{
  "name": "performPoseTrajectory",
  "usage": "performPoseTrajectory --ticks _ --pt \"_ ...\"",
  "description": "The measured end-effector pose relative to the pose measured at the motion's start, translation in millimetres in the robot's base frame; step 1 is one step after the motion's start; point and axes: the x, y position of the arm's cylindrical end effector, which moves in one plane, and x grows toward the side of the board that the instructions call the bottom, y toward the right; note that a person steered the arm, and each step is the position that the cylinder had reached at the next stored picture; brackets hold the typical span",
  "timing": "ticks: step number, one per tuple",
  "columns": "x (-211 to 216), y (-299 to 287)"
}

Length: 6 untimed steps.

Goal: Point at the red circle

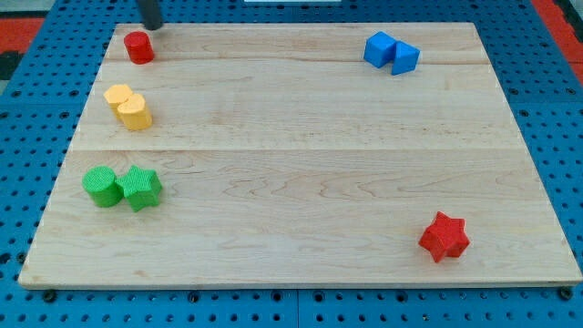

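Note:
The red circle (138, 46) is a short red cylinder near the top left corner of the wooden board (301, 155). My tip (152, 25) is a dark rod entering from the view's top edge. It ends just above and slightly right of the red circle, a small gap apart from it.
Two yellow blocks (128, 107) sit together below the red circle. A green circle (101, 186) touches a green star (140, 188) at the left. Two blue blocks (391, 52) sit at the top right. A red star (444, 237) lies at the bottom right.

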Motion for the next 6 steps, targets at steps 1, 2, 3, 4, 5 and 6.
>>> performPoseTrajectory --ticks 1,2,3,4,5,6 --pt "43 7" --pt "81 69" --pt "105 134" --pt "81 118" --pt "31 71" --pt "53 28"
